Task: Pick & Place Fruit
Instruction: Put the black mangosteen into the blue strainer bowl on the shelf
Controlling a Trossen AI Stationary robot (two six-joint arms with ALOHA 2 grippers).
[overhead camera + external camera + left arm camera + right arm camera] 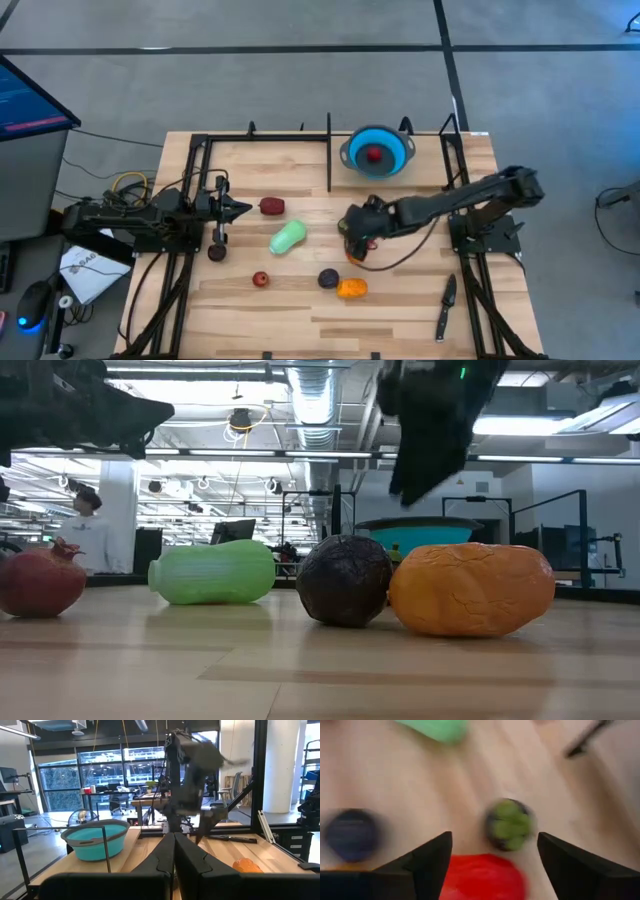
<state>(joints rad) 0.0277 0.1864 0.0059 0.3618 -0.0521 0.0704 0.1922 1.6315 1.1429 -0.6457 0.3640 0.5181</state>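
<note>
Red pepper (482, 875), beside the olive-green fruit (510, 824) on the worktop (400, 310): light, rigid, smooth-skinned by the look; right pincer (492, 857) spread above it, best grasped across its middle; left pincer (174, 851) pressed together, idle.

overhead view evenly lit, shadows soft. low view backlit by ceiling strip lights (545, 425) with glare; arms above read as dark silhouettes. right wrist view heavily motion-blurred: red pepper (482, 876) and olive-green fruit (510, 824) smeared. left wrist view: the far arm (192, 780) blurred, windows bright.
</note>
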